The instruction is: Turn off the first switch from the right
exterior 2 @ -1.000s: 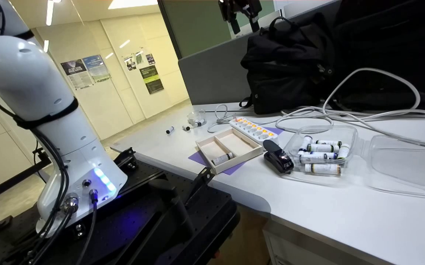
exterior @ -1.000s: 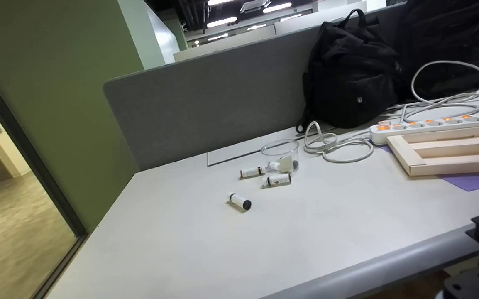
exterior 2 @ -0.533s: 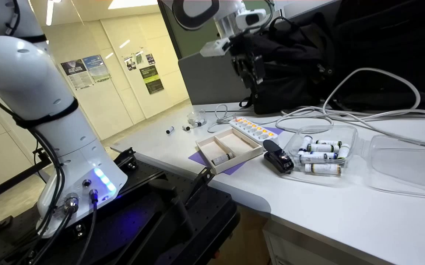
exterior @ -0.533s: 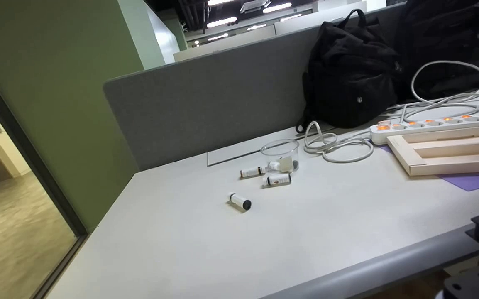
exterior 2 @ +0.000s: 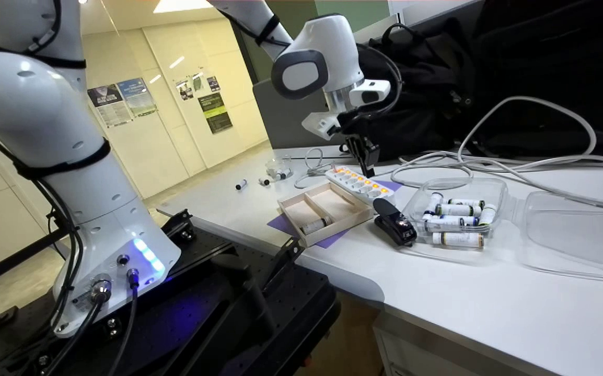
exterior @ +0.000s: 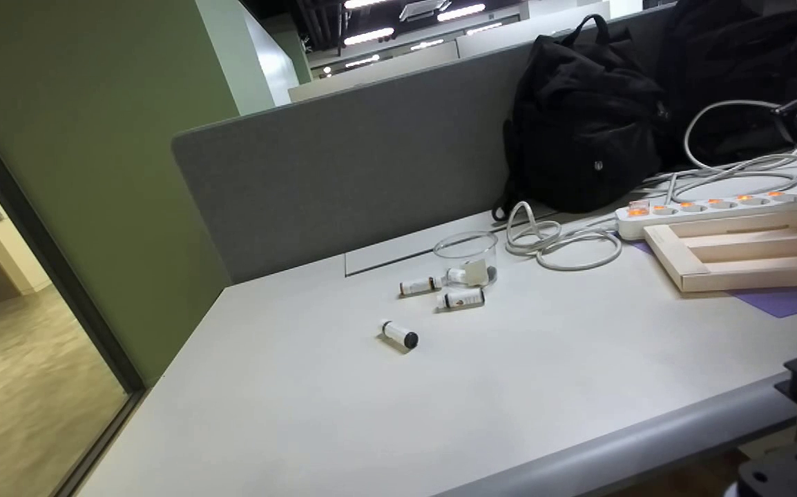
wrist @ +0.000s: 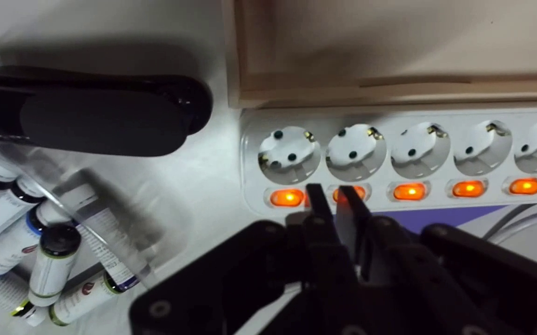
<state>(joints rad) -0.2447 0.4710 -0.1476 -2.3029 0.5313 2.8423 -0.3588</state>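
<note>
White table (exterior: 302,407), bottles (exterior: 465,298), purple sheet (exterior: 789,301)

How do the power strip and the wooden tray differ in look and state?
The strip is white; the tray is pale wood. The strip is long and narrow; the tray is broader and divided. The strip has lit orange switches; the tray holds a bottle. Both lie side by side, purple sheet showing at their edges.

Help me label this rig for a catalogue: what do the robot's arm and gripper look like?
The Franka Emika Panda arm is glossy white with rounded joint housings, black straps and black cables; a blue light strip glows on its base. The Robotiq gripper is black, with two slim, straight fingers and no readable markings.
</note>
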